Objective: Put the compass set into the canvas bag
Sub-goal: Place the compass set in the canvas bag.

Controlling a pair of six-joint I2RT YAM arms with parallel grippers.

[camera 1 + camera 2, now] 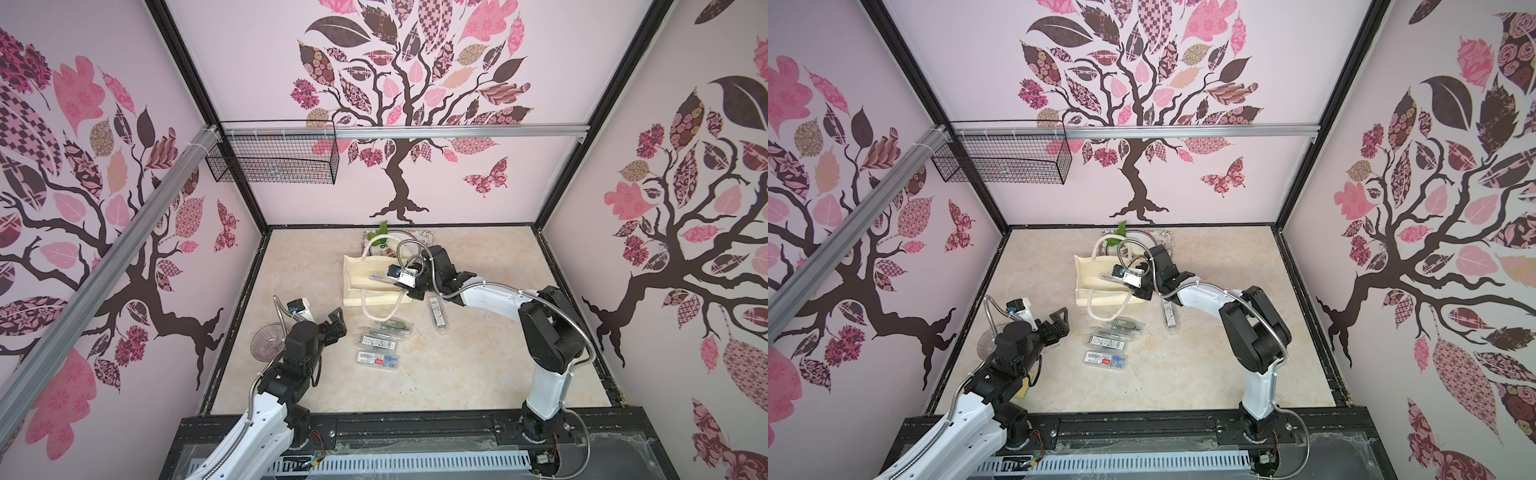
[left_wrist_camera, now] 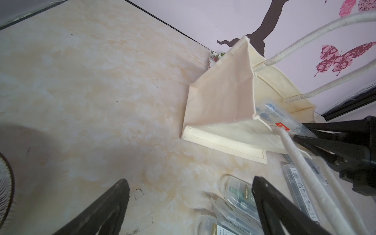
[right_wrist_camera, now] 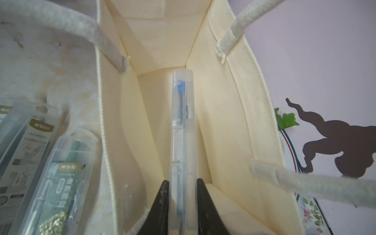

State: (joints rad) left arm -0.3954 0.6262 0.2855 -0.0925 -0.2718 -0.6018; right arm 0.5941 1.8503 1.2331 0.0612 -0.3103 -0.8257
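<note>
The compass set (image 3: 182,132), a slim clear case, is pointing edge-on into the cream canvas bag (image 3: 223,112), which is standing open with rope handles (image 3: 234,24) flopping outward

Cream marbled desk (image 1: 457,365) carries canvas bag (image 1: 365,296) back-centre, three clear cases (image 1: 382,341) rowed before it, fourth case (image 1: 437,316) beside, ribbed bowl (image 1: 266,341) left.

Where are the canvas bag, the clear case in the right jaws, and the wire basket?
canvas bag (image 2: 219,87): left wrist view, end panel.
clear case (image 3: 182,126): right wrist view, narrow edge.
wire basket (image 1: 274,160): in a top view, front mesh.
</note>
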